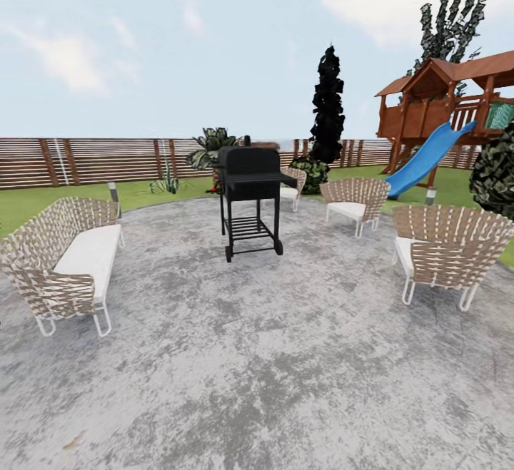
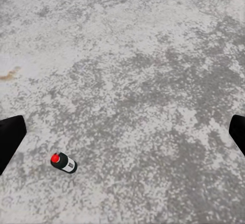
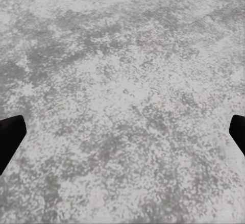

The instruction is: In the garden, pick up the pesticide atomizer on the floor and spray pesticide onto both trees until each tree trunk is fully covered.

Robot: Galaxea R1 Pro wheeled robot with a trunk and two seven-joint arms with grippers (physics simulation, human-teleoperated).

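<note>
Pesticide atomizer, tiny dark sprayer with red spot, lies on mottled grey paving at seven o'clock beneath the open, empty left gripper, so descending off-centre could knock it rolling away.

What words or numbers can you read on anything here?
None can be read.
pesticide atomizer: it has a pale label, too small and blurred to show any letters.
black grill, slide, wicker sofa: no writing shows on them.
</note>
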